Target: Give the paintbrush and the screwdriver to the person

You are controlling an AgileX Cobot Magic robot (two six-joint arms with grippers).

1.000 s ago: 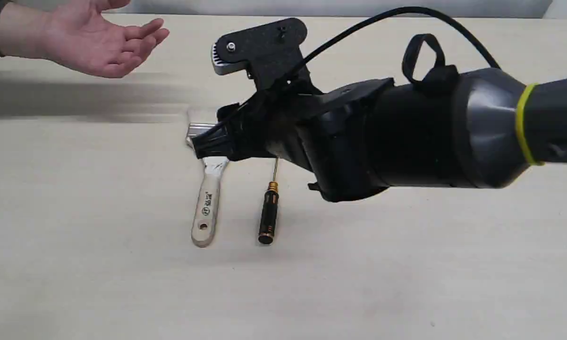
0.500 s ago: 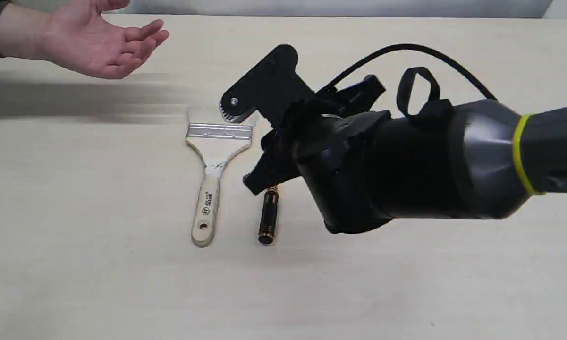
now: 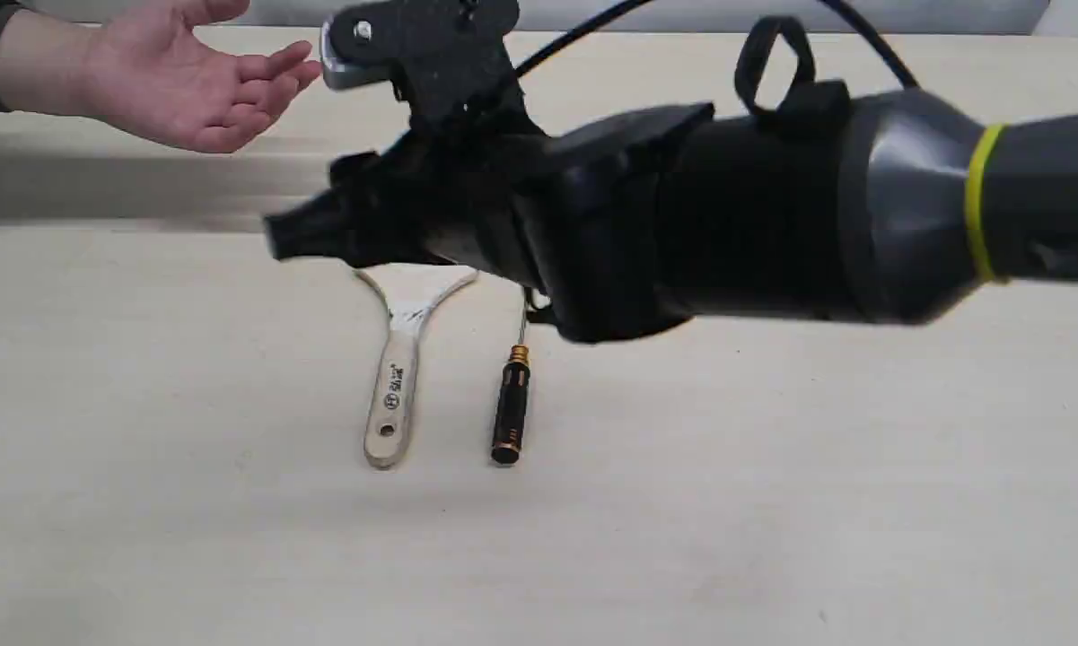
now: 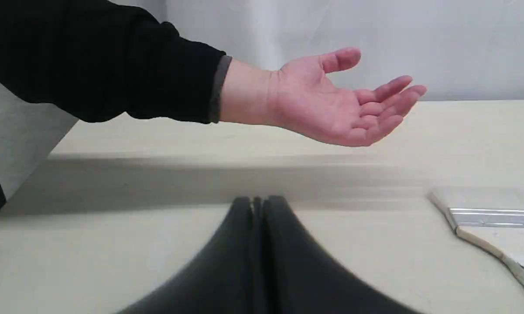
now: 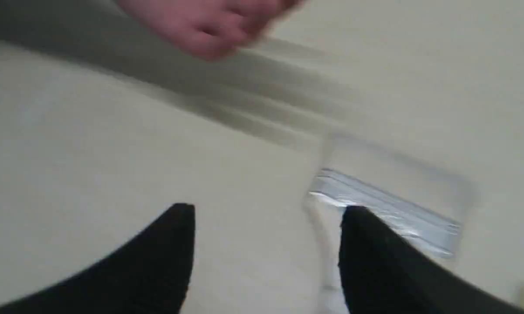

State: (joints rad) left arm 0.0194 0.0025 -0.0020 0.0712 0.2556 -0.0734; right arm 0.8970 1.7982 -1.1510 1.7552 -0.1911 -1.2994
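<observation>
— How does the right pincer [image 5: 266,213] stand?
— Jaws apart, nothing between them, above the head of the wide flat paintbrush with the light wooden handle [image 3: 393,386]. The view is blurred, so I cannot tell whether they touch.
— And the left pincer [image 4: 258,203]?
— Fingers pressed together, holding nothing.
— Further out?
— The slim black-handled screwdriver with gold rings [image 3: 510,413] lies just right of the brush, both flat on the pale bench [image 3: 772,502]. The person's bare open hand [image 3: 188,85] is held palm up, far left.
</observation>
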